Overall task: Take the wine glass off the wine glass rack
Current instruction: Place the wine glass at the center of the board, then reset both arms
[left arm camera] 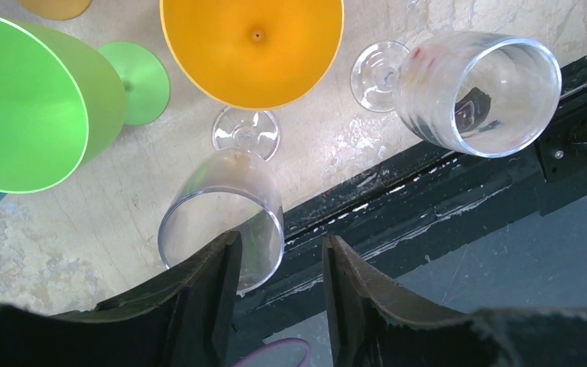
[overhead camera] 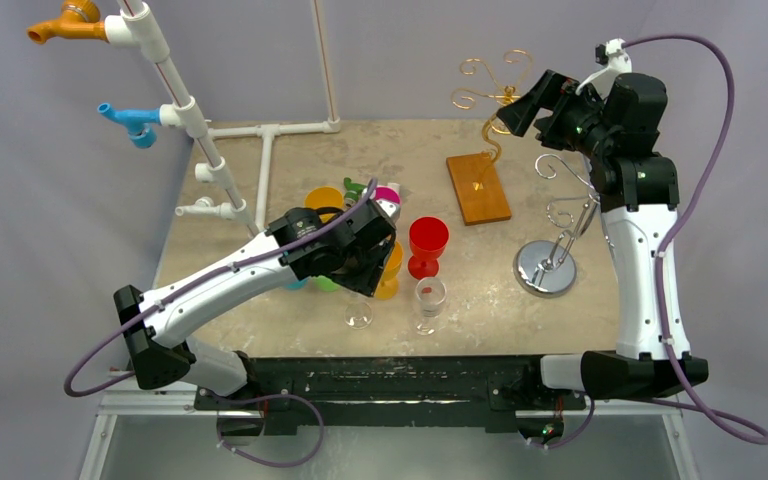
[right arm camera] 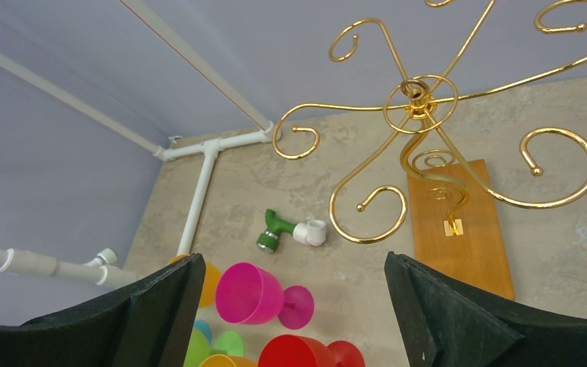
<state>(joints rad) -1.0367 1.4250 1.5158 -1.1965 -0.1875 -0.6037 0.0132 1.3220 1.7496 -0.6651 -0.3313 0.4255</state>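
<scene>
Grey backdrop wall point(overhead camera: 410, 50) behind beige stone-look table point(overhead camera: 490, 310), even light

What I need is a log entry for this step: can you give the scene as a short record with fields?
left gripper: open, at rim of upright clear glass
right gripper: open, empty, by top of gold rack
gold rack: no glass hanging
second clear glass: upright, near front edge of table

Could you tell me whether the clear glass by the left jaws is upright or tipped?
Upright: the clear wine glass stands on its foot on the table, rim up.
</scene>
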